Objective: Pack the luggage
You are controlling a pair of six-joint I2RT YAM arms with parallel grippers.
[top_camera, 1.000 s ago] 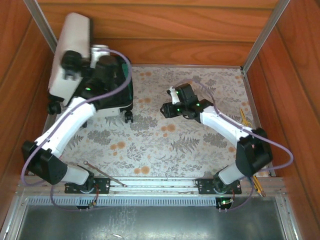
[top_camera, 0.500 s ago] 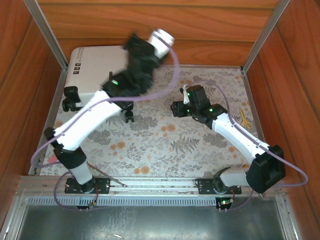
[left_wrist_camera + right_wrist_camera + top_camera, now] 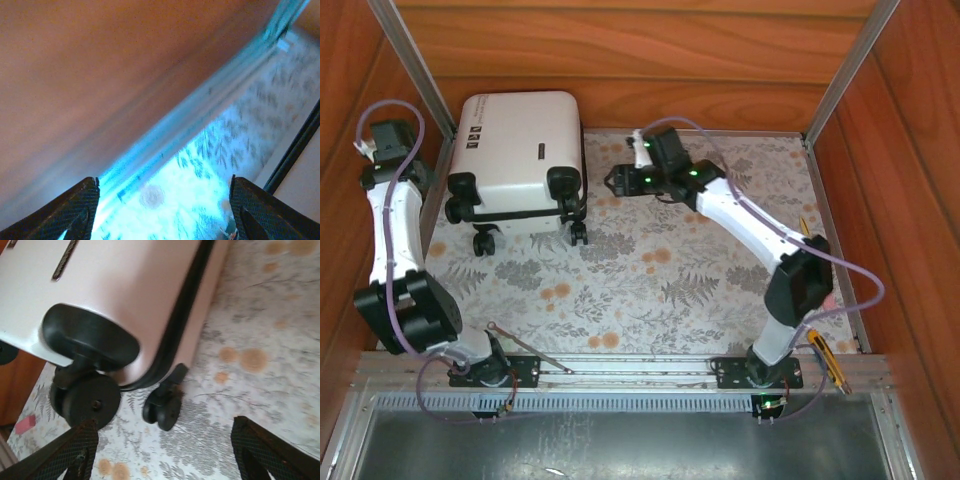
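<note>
Luggage: small white hard-shell suitcase (image 3: 515, 150), closed, flat on far-left corner of floral table cover (image 3: 670, 280).
Long axis: far to near; black wheels (image 3: 578, 235) toward cover's near edge, label marks (image 3: 470, 128) at far end.
Left gripper (image 3: 164, 200): spread, empty, past cover's left edge.
Right gripper (image 3: 162, 440): spread, empty, over cover's far middle.
Right wrist view: two wheels close, black seam (image 3: 187, 305); top view: whole shell.

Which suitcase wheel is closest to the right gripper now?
The raised right-side wheel on the top shell of the luggage, facing the right gripper. Its lower neighbour lies farther off; the other two are on the left side.
</note>
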